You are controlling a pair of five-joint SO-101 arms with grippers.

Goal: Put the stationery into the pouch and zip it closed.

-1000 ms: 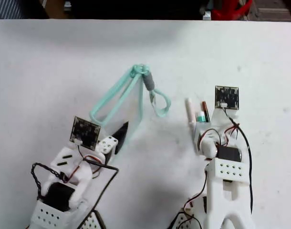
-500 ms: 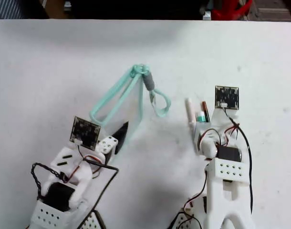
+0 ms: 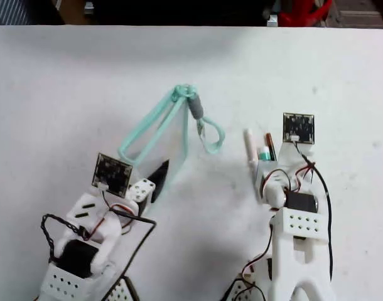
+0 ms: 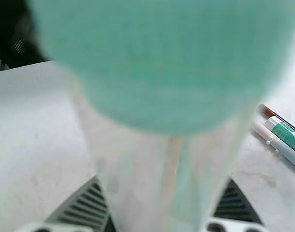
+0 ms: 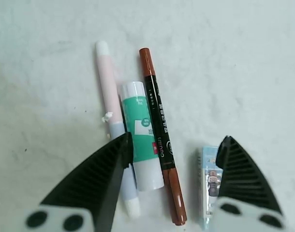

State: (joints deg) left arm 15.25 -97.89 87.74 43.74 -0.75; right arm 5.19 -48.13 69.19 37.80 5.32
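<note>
The pouch (image 3: 160,135) stands on its long edge on the table (image 3: 66,75), with its mint-green rim upward, probably so that things can be dropped in from above. The left gripper (image 4: 163,193) has the near end of the pouch between its two jaws. The clear wall fills the whole gap between them, so I judge that it is clamped there to keep the pouch upright, though the pouch is too close to this camera to be fully sure. The stationery lies well apart from the pouch, on the right side of the table, and none of it is inside yet. The pink pen (image 5: 106,92), the green glue stick (image 5: 139,130) and the brown marker (image 5: 156,121) lie side by side, nearly parallel. A small light-blue item (image 5: 209,179) lies just beside one jaw. The right gripper (image 5: 176,140) hangs over this group with its jaws spread wide and nothing in them, placed so that it could come down around one piece. The zipper work is not yet begun.
</note>
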